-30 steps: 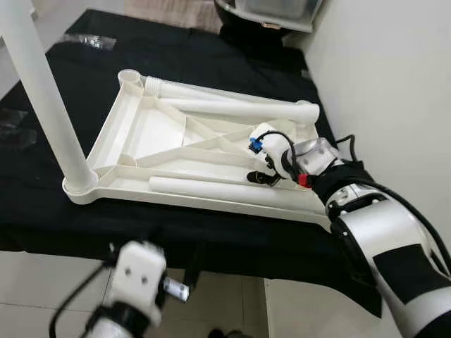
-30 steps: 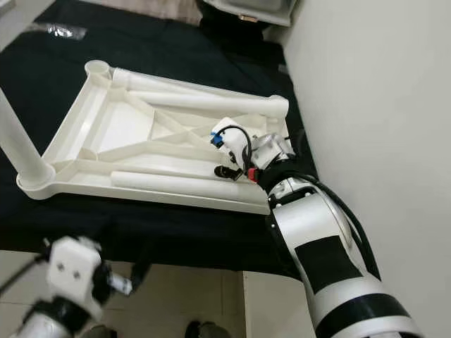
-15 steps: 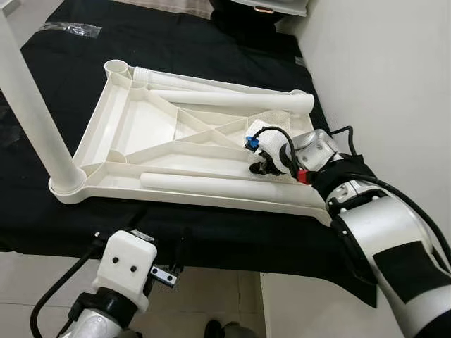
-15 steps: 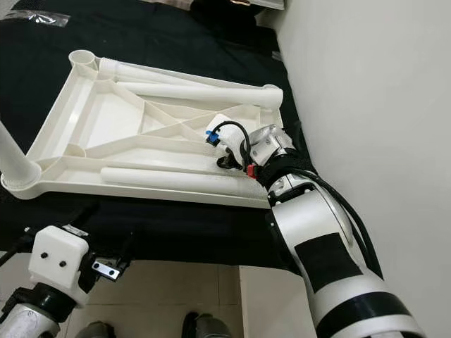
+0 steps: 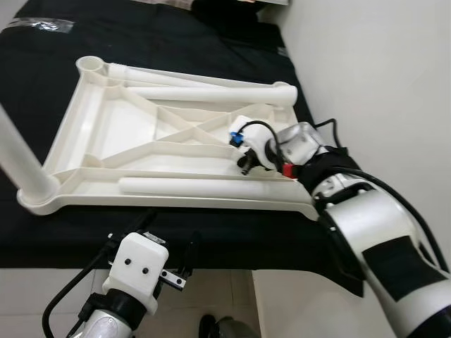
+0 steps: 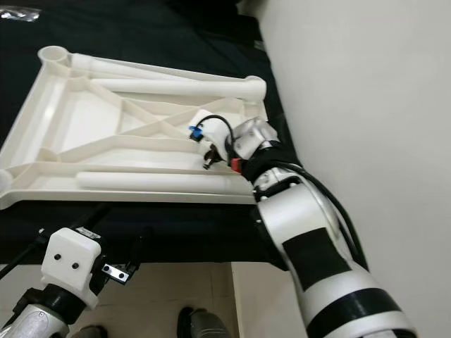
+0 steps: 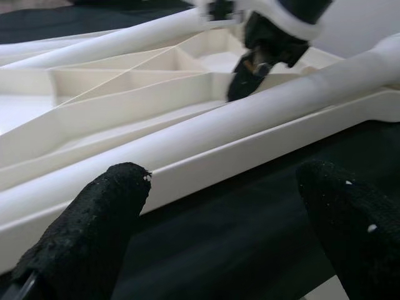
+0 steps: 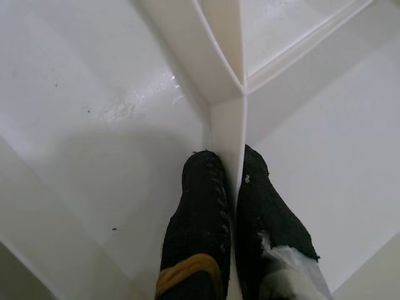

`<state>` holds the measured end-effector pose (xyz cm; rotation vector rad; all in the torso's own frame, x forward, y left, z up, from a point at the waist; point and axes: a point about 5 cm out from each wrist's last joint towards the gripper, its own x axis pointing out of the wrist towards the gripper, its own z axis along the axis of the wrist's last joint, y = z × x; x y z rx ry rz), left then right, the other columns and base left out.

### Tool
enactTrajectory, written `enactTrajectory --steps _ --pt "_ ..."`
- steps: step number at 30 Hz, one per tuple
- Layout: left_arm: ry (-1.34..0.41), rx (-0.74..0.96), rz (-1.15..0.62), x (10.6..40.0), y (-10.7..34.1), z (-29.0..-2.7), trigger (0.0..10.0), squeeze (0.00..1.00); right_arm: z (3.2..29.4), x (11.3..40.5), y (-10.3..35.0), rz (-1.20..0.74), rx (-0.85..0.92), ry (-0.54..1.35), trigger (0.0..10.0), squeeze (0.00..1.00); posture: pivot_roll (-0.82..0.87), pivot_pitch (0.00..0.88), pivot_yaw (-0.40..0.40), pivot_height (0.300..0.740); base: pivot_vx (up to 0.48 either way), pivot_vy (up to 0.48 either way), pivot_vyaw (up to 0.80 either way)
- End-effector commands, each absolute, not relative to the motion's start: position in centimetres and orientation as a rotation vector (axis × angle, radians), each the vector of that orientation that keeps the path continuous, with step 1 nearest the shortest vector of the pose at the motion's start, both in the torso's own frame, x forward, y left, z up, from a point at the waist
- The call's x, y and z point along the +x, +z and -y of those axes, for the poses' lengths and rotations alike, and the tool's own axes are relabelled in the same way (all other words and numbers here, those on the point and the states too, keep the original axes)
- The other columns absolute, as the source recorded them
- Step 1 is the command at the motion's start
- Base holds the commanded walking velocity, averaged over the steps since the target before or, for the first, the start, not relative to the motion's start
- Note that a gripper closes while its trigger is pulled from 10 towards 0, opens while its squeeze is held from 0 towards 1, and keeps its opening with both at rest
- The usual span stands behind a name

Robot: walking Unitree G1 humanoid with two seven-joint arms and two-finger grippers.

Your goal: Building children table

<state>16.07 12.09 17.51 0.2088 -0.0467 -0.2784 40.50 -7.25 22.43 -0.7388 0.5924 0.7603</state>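
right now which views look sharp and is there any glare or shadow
Eye views sharp, evenly lit; left wrist view blurs the far gripper; right wrist view shows a glossy highlight and soft shadow on the white tabletop by the right claw.

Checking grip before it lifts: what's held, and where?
The right gripper pinches a thin rib of the upturned white tabletop; the left gripper holds nothing.
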Motion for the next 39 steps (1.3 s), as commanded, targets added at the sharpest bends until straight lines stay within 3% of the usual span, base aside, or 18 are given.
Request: enactTrajectory --steps 1,4,10,18,26,27,30,31,32,38,39 --pt "-0.29 0.203 0.022 15.9 17.0 -11.7 10.0 0.0 5.3 39.4 19.7 -0.672 -0.671 0.83 0.0 0.0 0.04 0.258 -0.236 0.74 0.0 0.0 0.0" --pt "-0.299 0.197 0.028 15.9 17.1 -11.3 10.0 0.0 4.3 39.2 19.9 -0.668 -0.637 0.83 0.0 0.0 0.03 0.256 -0.24 0.74 0.0 0.0 0.0" --pt "-0.312 0.193 0.024 15.7 16.8 -10.6 10.0 0.0 -0.8 37.9 21.5 -0.62 -0.459 0.891 0.0 0.0 0.03 0.247 -0.256 0.74 0.0 0.0 0.0" --pt "-0.324 0.2 0.023 15.7 16.5 -10.0 10.0 0.0 -4.8 36.7 23.6 -0.532 -0.377 0.958 0.0 0.0 0.02 0.231 -0.262 0.74 0.0 0.0 0.0" --pt "-0.329 0.21 0.024 15.7 16.3 -9.8 10.0 0.0 -6.0 36.3 24.0 -0.483 -0.37 0.955 0.0 0.0 0.02 0.224 -0.266 0.74 0.0 0.0 0.0" --pt "-0.329 0.21 0.018 15.6 16.2 -9.7 10.0 0.0 -6.0 36.4 24.1 -0.465 -0.394 0.964 10.0 0.0 0.03 0.222 -0.266 0.74 0.0 0.0 0.0" --pt "-0.328 0.212 0.015 15.6 16.1 -9.8 10.0 0.0 -6.0 36.4 24.1 -0.454 -0.402 0.966 10.0 0.0 0.02 0.222 -0.264 0.74 0.0 0.0 0.0" --pt "-0.328 0.212 0.014 15.6 16.1 -9.8 10.0 0.0 -5.9 36.5 24.1 -0.447 -0.402 0.974 10.0 0.84 0.02 0.223 -0.261 0.74 0.0 0.0 0.0" --pt "-0.328 0.213 0.012 15.6 16.0 -9.8 10.0 0.0 -5.7 36.6 24.3 -0.44 -0.39 0.976 10.0 1.0 0.02 0.221 -0.26 0.74 0.0 0.0 0.0" --pt "-0.328 0.215 0.007 15.6 15.7 -9.8 10.0 0.0 -4.8 37.6 26.6 -0.359 -0.308 0.932 10.0 1.0 0.03 0.219 -0.257 0.74 0.0 0.0 0.0" --pt "-0.328 0.217 0.005 15.6 15.7 -9.8 10.0 0.0 -4.3 37.8 27.2 -0.349 -0.296 0.918 10.0 0.52 0.03 0.221 -0.254 0.74 0.0 0.0 0.0"
